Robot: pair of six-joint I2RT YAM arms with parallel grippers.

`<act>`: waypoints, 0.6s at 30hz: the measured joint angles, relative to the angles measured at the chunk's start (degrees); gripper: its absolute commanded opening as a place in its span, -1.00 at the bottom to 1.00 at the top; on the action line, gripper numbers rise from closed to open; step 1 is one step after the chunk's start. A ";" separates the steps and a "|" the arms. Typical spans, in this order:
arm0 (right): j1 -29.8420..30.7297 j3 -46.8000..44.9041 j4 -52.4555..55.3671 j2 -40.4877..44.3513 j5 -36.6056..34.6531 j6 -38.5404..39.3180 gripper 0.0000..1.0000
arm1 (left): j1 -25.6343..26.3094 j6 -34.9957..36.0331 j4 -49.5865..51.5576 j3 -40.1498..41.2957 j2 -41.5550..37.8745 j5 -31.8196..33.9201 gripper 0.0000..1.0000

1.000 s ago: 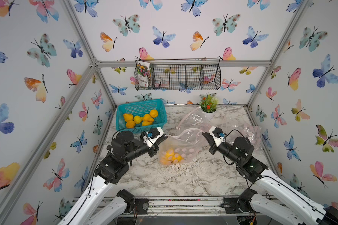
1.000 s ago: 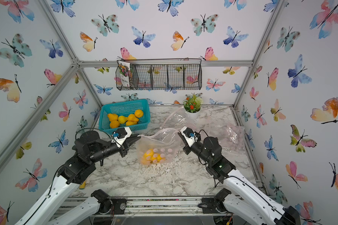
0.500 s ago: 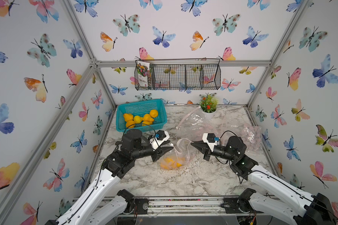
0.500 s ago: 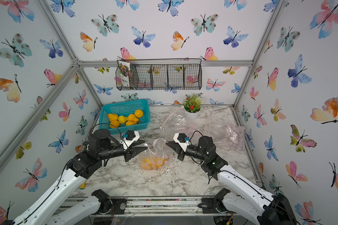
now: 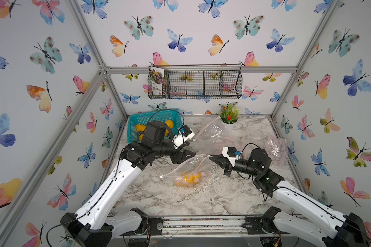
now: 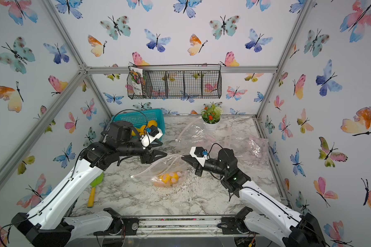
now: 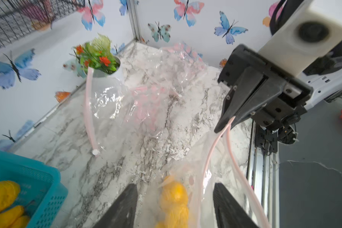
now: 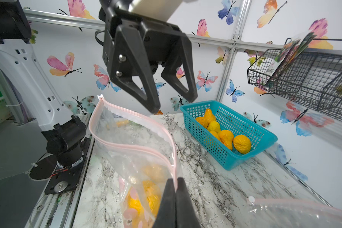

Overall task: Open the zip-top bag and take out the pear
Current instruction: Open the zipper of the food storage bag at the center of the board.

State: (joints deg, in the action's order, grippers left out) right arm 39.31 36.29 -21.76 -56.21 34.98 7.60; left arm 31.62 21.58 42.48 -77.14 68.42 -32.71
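The clear zip-top bag (image 5: 191, 169) (image 6: 167, 167) with a pink zip rim sags on the marble table, its mouth gaping. Several yellow pears lie in its bottom. My right gripper (image 5: 211, 158) (image 6: 183, 158) (image 8: 174, 180) is shut on one end of the zip rim and holds it up. Open and holding nothing, my left gripper (image 5: 187, 155) (image 6: 156, 157) (image 7: 175, 185) hovers just above the bag's mouth. In the left wrist view the pears show between its fingers, below them.
A teal basket (image 5: 159, 118) (image 8: 243, 156) with several yellow pears stands at the back left, behind my left arm. Two empty clear bags (image 5: 219, 134) (image 5: 276, 147) lie at the back right beside a potted plant (image 5: 229, 116). A toy shovel (image 6: 93, 189) lies front left.
My left gripper has opened and let go of the bag's rim, then drawn back a little. The bag has sagged towards the table. My right gripper keeps its hold.
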 measured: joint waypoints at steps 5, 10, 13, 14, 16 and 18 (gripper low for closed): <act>0.00 0.07 0.26 0.28 -0.13 0.66 -0.95 | 0.00 1.36 4.37 1.09 1.86 -1.11 0.07; 0.00 1.11 1.07 0.28 -1.20 1.03 -0.94 | -0.02 1.46 5.38 2.99 2.27 -5.31 -0.09; 0.00 3.17 3.10 0.09 -4.17 0.85 -0.85 | 0.00 1.81 5.73 3.28 3.39 -9.16 -0.43; 0.00 4.13 3.80 -0.11 -5.57 0.72 -0.80 | 0.17 1.81 5.95 3.23 4.00 -10.25 -0.55; 0.02 6.32 5.14 -0.63 -8.39 0.42 -0.71 | 0.39 1.88 6.34 3.10 5.22 -11.52 -0.74; 0.02 8.81 6.45 -1.22 -11.58 -0.11 -0.61 | 0.48 1.27 6.60 2.64 6.62 -12.20 -0.96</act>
State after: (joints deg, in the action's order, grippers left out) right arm 39.33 45.10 -15.31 -57.43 23.40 7.49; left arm 32.10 22.85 49.08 -74.50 75.05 -44.91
